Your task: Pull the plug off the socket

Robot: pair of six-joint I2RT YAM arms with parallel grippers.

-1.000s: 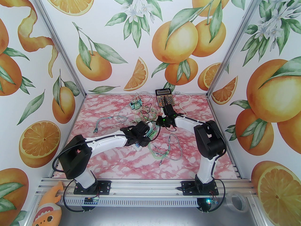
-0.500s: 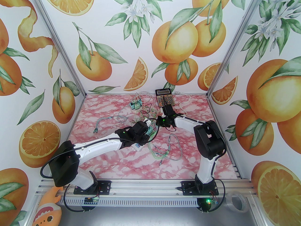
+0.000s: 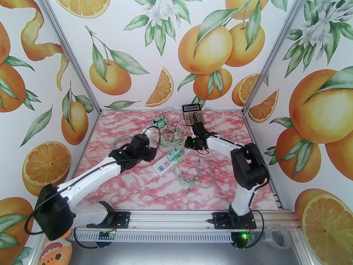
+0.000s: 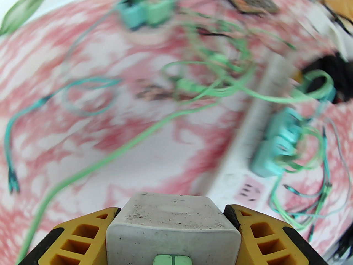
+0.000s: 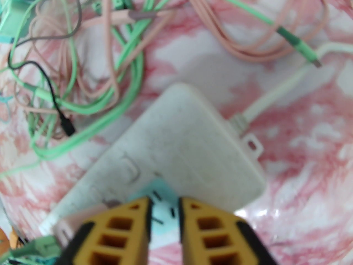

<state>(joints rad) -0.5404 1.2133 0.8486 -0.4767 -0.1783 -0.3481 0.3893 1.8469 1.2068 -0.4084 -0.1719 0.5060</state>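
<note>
Plug (image 4: 171,230) clear of strip (image 3: 162,166).
Your left pincer (image 4: 172,207) clamps the scuffed, round-cornered plug; right pincer (image 5: 164,200), narrowly apart, over the matte white strip.

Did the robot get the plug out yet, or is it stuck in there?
Done: the white plug is out, clamped in the left tool and held away from the strip. In hand: the right tool sits on the strip's far end, likely pinning it. Left: probably just setting the plug down. Two teal plugs sit in the strip, if those count too.
</note>
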